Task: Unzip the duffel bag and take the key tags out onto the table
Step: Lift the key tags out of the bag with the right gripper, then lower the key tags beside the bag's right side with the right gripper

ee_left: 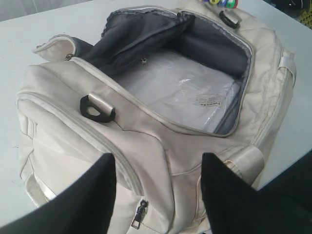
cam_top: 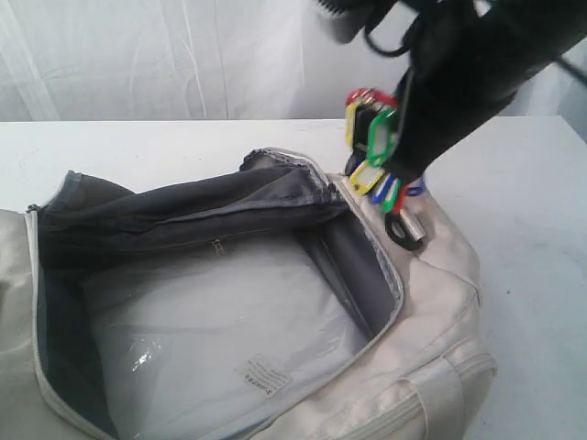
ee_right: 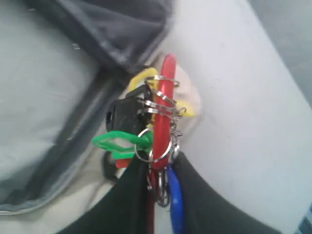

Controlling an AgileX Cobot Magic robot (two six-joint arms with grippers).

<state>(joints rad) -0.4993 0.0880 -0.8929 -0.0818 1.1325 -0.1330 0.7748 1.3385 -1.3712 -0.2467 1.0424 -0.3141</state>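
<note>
The cream duffel bag [cam_top: 431,302] lies unzipped on the white table [cam_top: 532,229], its dark grey lining and a clear plastic insert showing. My right gripper [cam_top: 390,160] hangs above the bag's far right rim, shut on the key tags [cam_top: 374,147], a bunch in green, yellow, red and blue. In the right wrist view the key tags [ee_right: 156,126] dangle from the gripper [ee_right: 163,168] over the bag's edge and the table [ee_right: 243,97]. My left gripper [ee_left: 158,168] stands open over the bag's [ee_left: 161,141] left end, nothing between its fingers [ee_left: 100,187].
A black D-ring clip [cam_top: 405,229] sits on the bag's right end under the tags; another D-ring [ee_left: 97,107] is on the left end. A grey zipper pull [ee_left: 139,219] hangs below the left gripper. White curtain behind the table.
</note>
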